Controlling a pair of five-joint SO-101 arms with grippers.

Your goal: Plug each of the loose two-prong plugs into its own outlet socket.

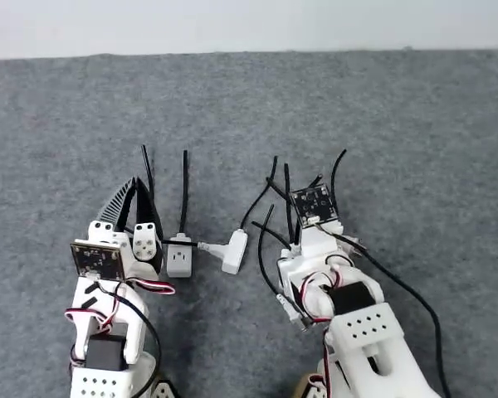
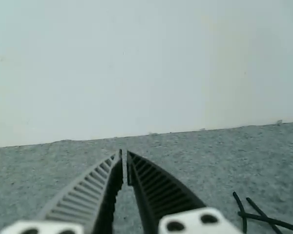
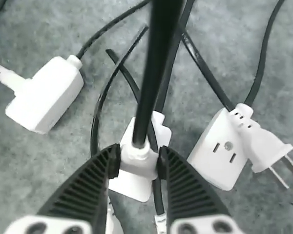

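My right gripper (image 3: pixel 136 163) is shut on a white two-prong plug (image 3: pixel 136 153) whose black cable rises toward the camera. The plug stands just above a white outlet socket on the grey carpet. Close beside it lies another white outlet socket (image 3: pixel 219 155), and a loose white plug (image 3: pixel 261 144) rests against it with its bare prongs pointing away. A white block (image 3: pixel 46 100) on a black cable lies on the other side, also visible in the high view as the white block (image 1: pixel 235 250). Another white socket (image 1: pixel 179 257) lies beside my left gripper (image 1: pixel 135 192). The left gripper (image 2: pixel 123 157) is raised, shut and holding nothing.
Several black cables (image 1: pixel 274 195) loop over the carpet between and ahead of the arms. More black cable ends (image 2: pixel 263 217) lie near the left arm. A pale wall (image 2: pixel 146 63) borders the far carpet edge. The right arm (image 1: pixel 315 240) covers its own fingers from above.
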